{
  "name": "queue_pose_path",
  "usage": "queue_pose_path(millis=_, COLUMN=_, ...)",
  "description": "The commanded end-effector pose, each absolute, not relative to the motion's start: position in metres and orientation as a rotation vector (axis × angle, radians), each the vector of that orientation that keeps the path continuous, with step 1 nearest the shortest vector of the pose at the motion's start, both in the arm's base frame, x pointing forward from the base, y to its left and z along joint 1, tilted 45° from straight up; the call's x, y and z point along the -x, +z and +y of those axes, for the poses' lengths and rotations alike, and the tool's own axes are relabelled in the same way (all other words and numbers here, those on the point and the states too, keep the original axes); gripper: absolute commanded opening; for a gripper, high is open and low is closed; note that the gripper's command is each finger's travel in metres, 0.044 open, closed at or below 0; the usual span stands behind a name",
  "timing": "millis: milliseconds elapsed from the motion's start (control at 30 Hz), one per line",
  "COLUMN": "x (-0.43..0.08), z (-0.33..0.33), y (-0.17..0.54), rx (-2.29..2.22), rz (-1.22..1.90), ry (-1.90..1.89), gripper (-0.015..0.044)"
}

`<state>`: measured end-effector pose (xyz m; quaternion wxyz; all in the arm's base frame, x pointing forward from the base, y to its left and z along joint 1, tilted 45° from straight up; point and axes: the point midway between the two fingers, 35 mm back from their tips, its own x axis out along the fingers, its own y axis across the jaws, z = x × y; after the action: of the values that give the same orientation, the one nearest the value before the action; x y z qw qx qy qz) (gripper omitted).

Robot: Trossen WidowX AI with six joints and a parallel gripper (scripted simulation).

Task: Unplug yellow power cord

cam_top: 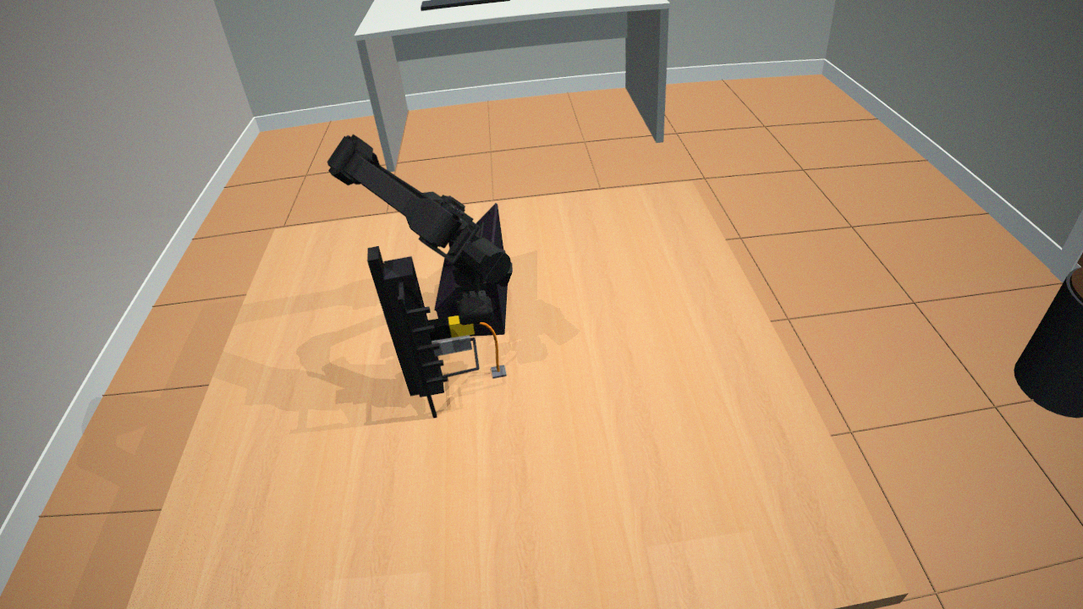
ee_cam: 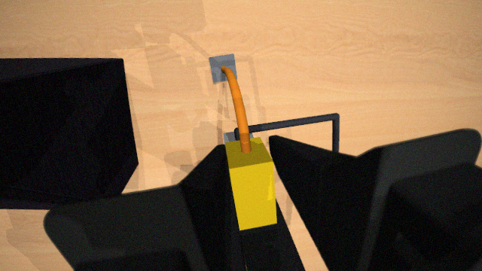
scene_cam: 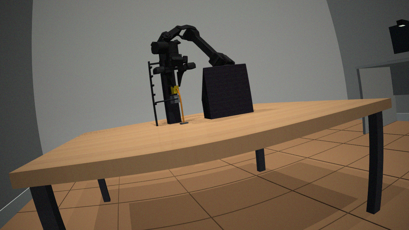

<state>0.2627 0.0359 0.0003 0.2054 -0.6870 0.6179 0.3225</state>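
Top view: the black arm (cam_top: 401, 193) reaches down beside an upright black power strip (cam_top: 401, 326) that stands on the wooden counter (cam_top: 606, 424). The gripper (cam_top: 470, 309) sits over the yellow plug (cam_top: 459, 326), which is against the strip's face. An orange cord (cam_top: 493, 344) curves from the plug down to a small grey anchor plate (cam_top: 497, 371) on the counter. A dark wedge-shaped block (cam_top: 484, 249) stands just behind the arm.

Exterior view: the power strip (scene_cam: 168, 97) stands vertical with the plug (scene_cam: 174, 89) partway up its face, above a grey plug (scene_cam: 173, 99). The cord (scene_cam: 181, 105) hangs from the yellow plug to the plate (scene_cam: 183, 123). The gripper (scene_cam: 174, 82) comes from above.

Wrist view: the fingers pinch the yellow plug (ee_cam: 253, 188) from both sides, each dark pad against a flank. The cord (ee_cam: 237, 105) leaves the plug's far end and arcs to the grey plate (ee_cam: 216, 69). Whether the prongs are out of the strip cannot be told.
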Motion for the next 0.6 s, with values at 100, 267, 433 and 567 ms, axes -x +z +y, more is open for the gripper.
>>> queue_pose_path(millis=100, x=-0.259, z=0.054, y=-0.012, rx=1.89, rz=1.696, ry=0.929, gripper=0.0)
queue_pose_path(millis=267, x=-0.256, z=0.06, y=-0.016, rx=1.891, rz=1.697, ry=0.93, gripper=0.0)
queue_pose_path(millis=433, x=-0.26, z=0.044, y=-0.007, rx=1.892, rz=1.72, ry=0.893, gripper=0.0131)
queue_pose_path(millis=567, x=-0.26, z=0.044, y=-0.007, rx=1.892, rz=1.72, ry=0.893, gripper=0.016)
